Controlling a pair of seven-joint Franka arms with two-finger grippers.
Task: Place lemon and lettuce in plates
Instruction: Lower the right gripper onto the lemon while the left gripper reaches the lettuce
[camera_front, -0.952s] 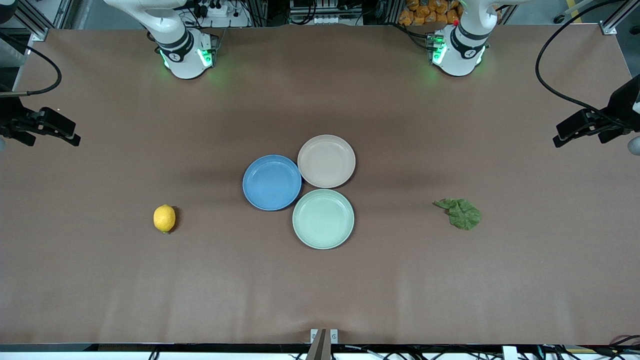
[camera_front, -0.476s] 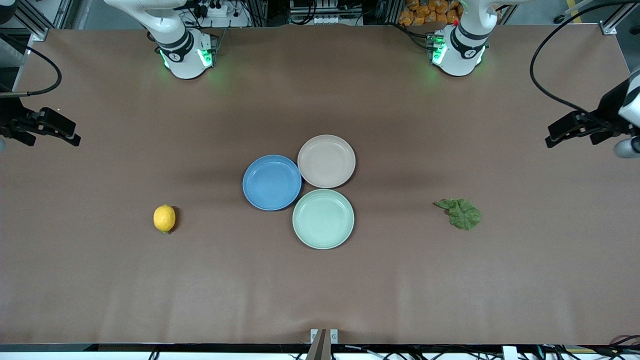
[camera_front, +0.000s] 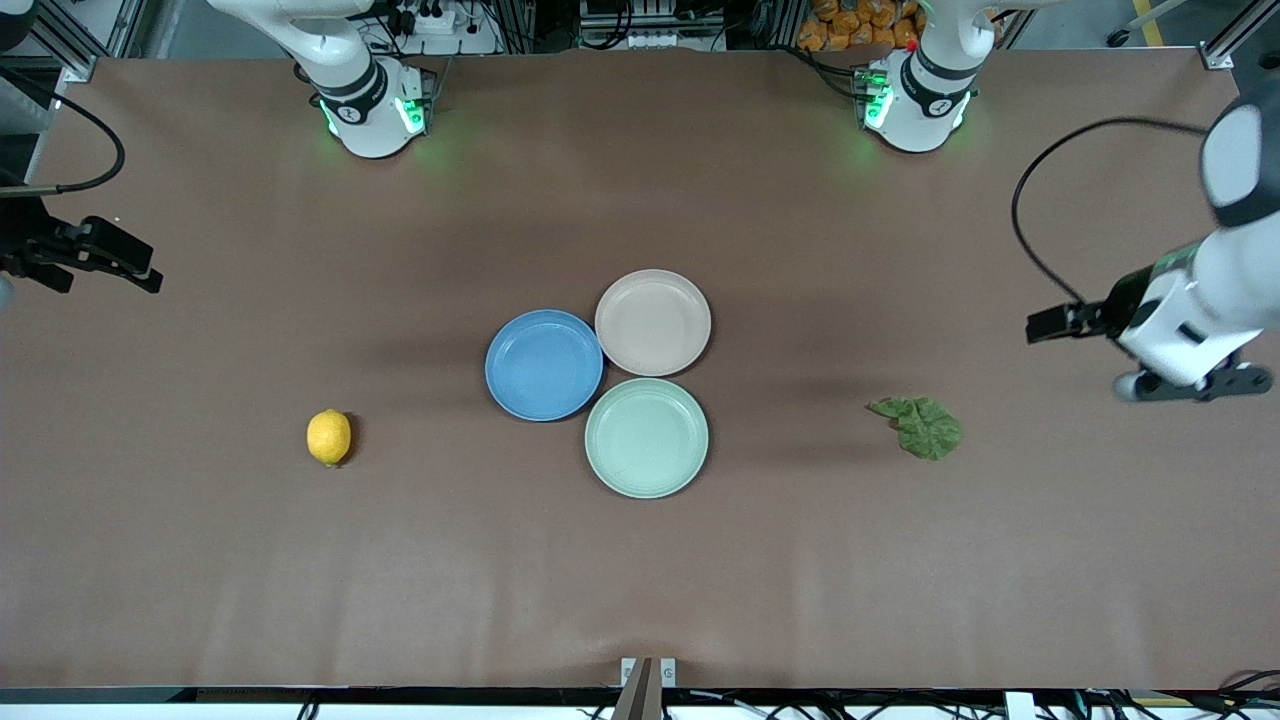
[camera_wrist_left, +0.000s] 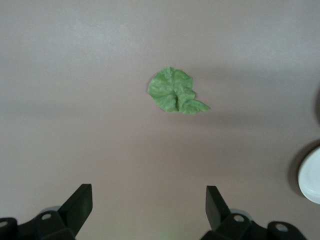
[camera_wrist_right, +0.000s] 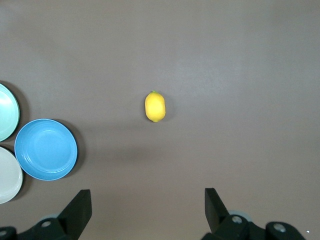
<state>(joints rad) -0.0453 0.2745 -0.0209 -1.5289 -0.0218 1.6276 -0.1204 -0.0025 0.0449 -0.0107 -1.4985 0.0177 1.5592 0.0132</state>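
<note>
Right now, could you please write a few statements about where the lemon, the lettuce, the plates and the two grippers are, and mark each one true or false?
1. The lemon lies in the blue plate. False: it lies on the bare table, toward the right arm's end.
2. The lettuce lies on the table, toward the left arm's end. True.
3. The left gripper is shut on the lettuce. False: its fingers are open and hold nothing.
4. The beige-pink plate holds nothing. True.
5. The right gripper is open. True.
6. The mint-green plate is stacked on the blue plate. False: it lies beside it.
</note>
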